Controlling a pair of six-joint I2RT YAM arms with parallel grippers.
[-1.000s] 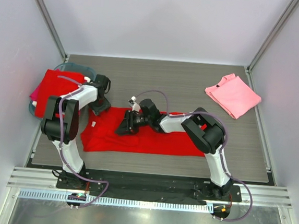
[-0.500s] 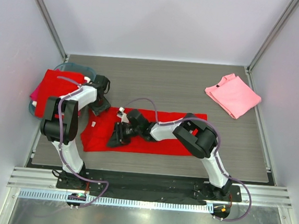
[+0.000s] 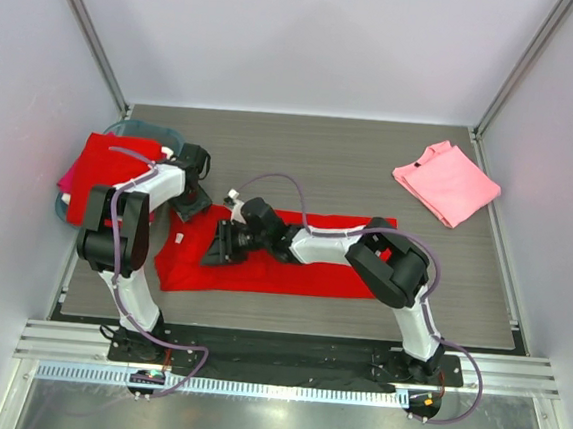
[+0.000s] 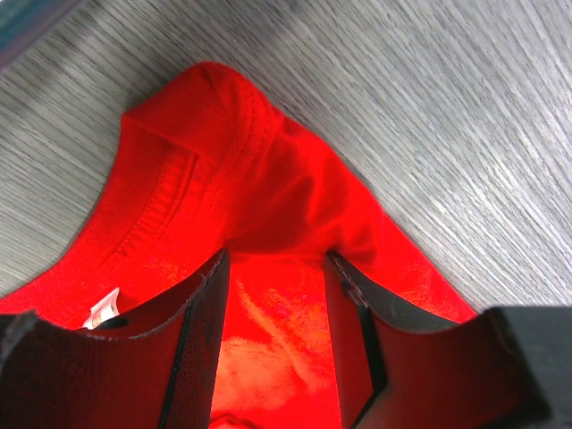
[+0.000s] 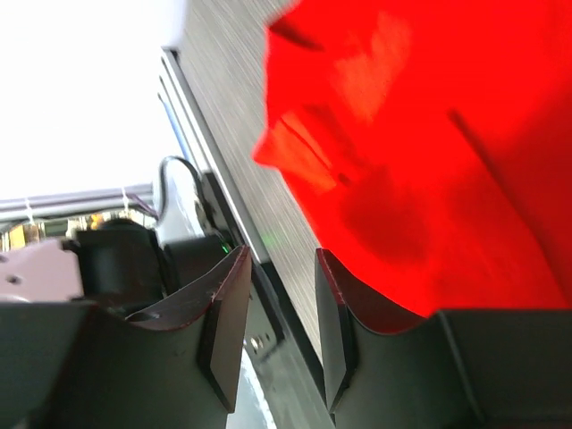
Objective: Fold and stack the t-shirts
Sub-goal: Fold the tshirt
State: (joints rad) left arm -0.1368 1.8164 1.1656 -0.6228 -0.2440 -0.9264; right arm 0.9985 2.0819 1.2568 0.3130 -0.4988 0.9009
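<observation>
Spanning the grey bench (image 3: 372,152) from left to right, the bright red tee (image 3: 301,276) lies as a long band before both arms, with its collar end at the left. A folded pink tee (image 3: 446,181) sits well apart at the far right. The right pincer (image 3: 213,251) hangs low over the band's left half, jaws partly spread with nothing seen between them. The left pincer (image 3: 193,206) sits at the collar corner, its fingers straddling bunched red cloth. Whether it truly pinches, I cannot tell. The next fold probably runs along that long axis.
</observation>
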